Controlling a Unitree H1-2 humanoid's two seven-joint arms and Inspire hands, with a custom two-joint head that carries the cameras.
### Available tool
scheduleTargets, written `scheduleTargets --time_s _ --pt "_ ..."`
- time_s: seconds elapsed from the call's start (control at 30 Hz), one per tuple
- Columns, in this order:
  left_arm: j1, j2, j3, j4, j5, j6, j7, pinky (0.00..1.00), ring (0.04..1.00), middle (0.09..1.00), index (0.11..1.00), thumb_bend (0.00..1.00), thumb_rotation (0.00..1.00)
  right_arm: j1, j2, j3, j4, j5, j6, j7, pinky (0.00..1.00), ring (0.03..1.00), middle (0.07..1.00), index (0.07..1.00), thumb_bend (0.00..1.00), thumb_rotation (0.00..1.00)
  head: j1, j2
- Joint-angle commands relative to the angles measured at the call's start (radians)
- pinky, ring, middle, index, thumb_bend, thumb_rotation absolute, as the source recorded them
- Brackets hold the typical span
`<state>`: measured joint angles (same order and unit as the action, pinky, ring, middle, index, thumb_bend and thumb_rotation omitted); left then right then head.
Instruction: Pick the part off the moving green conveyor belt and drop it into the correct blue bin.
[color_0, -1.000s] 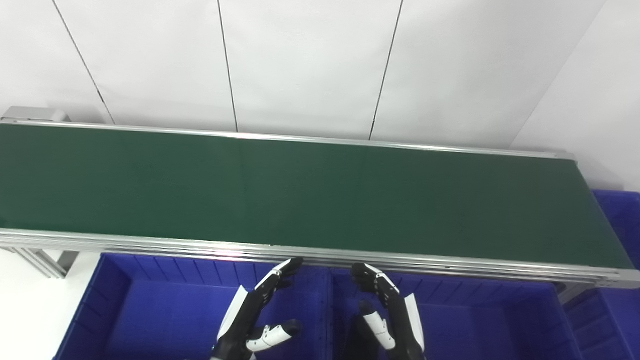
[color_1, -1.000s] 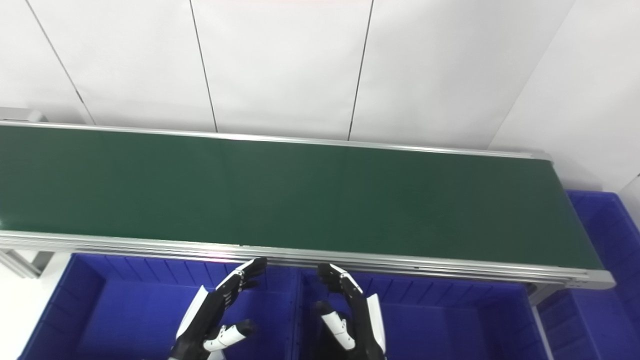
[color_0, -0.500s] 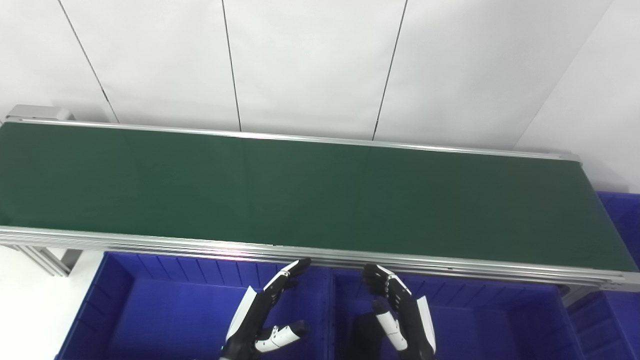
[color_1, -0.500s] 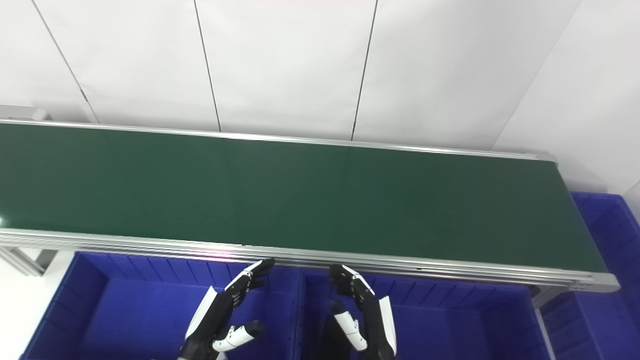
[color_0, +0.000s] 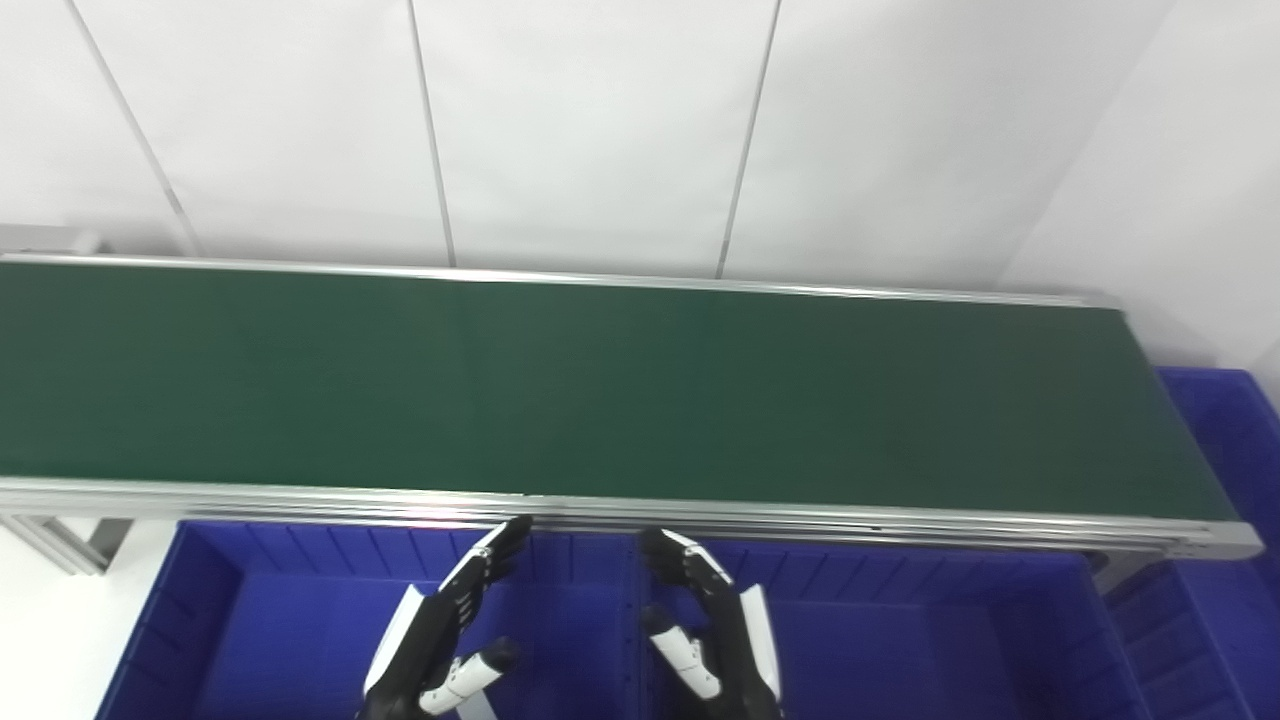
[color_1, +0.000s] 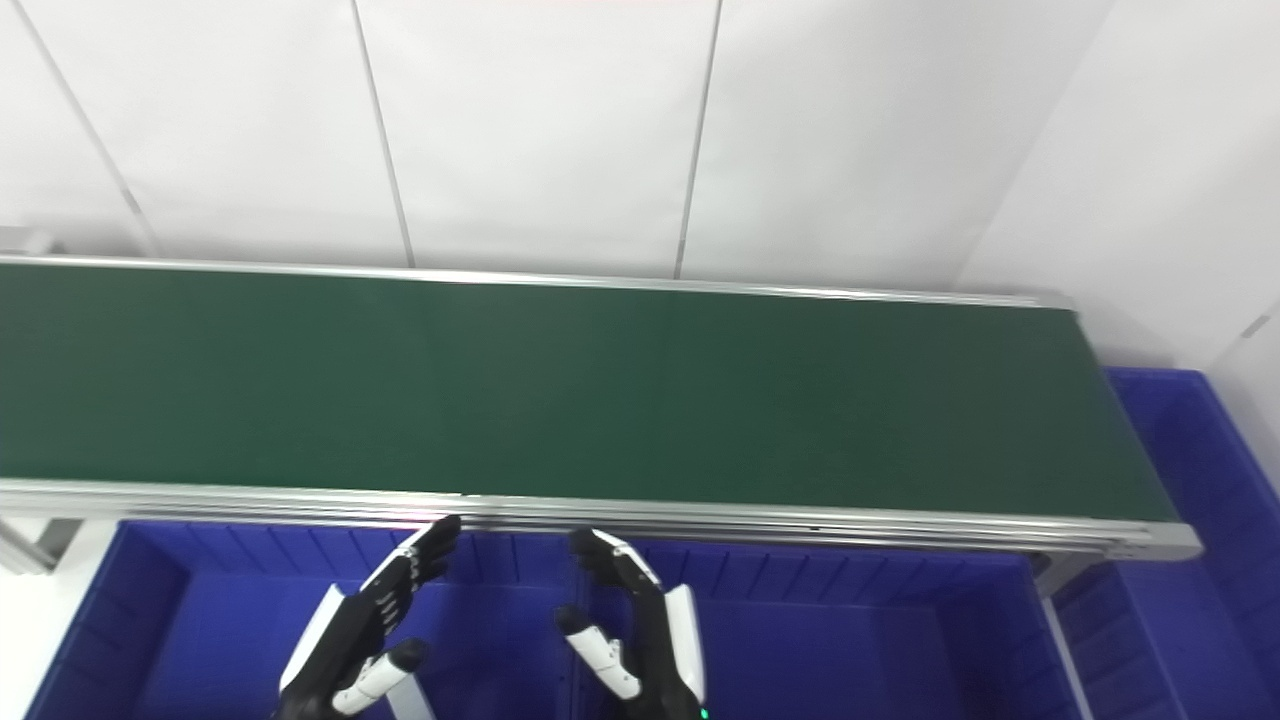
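The green conveyor belt runs across the view from left to right, and no part shows on it. My left hand is open and empty, fingers stretched toward the belt's near rail, above the left blue bin. My right hand is open and empty, fingers slightly curled, above the right blue bin. Both hands hang just short of the rail, on either side of the wall between the two bins. They also show in the right eye view: left hand, right hand.
A third blue bin stands past the belt's right end. A white panelled wall rises behind the belt. The belt's metal leg shows at the lower left over white floor.
The whole picture has shifted, so the camera has moved. Both hands keep the same open pose over the bins. Nothing has come onto the belt.
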<state>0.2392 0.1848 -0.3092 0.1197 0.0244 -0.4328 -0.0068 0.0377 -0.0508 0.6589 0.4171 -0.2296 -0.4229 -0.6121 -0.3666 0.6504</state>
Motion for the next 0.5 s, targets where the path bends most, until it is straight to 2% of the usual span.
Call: scheduleTargets --time_s 0.0,0.13,0.23,0.27,0.3,0.47 --pt "0.001 -0.014 0.011 -0.033 -0.009 -0.037 -0.018 0.92 0.92 0.923 0.893 0.91 0.82 -0.01 -0.001 -0.004 -0.026 -0.007 -0.047 -0.012 0.73 0.752 0.757 0.763 0.8 0.95 0.032 0.008" --pt "0.01 -0.032 0.02 -0.044 0.027 -0.037 -0.016 0.88 0.9 0.91 0.877 0.94 0.82 -0.001 -0.024 -0.002 -0.054 0.005 -0.047 -0.01 0.74 0.758 0.756 0.763 0.78 0.95 0.101 0.024" --pt "0.011 -0.046 0.011 -0.048 0.066 -0.037 0.0 0.86 0.895 0.905 0.874 0.93 0.81 0.007 -0.049 -0.006 -0.079 0.02 -0.047 -0.002 0.75 0.759 0.761 0.766 0.77 0.95 0.188 0.042" --pt "0.011 -0.051 0.009 -0.048 0.078 -0.037 0.006 0.86 0.891 0.901 0.869 0.91 0.81 0.009 -0.055 -0.007 -0.086 0.025 -0.047 0.001 0.74 0.757 0.762 0.766 0.76 0.95 0.188 0.042" --pt "0.01 -0.058 0.005 -0.047 0.094 -0.037 0.015 0.85 0.89 0.9 0.867 0.91 0.81 0.012 -0.063 -0.012 -0.094 0.034 -0.047 0.007 0.74 0.756 0.762 0.766 0.76 0.95 0.23 0.048" --pt "0.0 -0.086 -0.015 -0.03 0.149 -0.037 0.057 0.83 0.879 0.889 0.857 0.9 0.82 0.02 -0.1 -0.026 -0.127 0.068 -0.047 0.027 0.73 0.743 0.75 0.759 0.72 0.95 0.29 0.057"
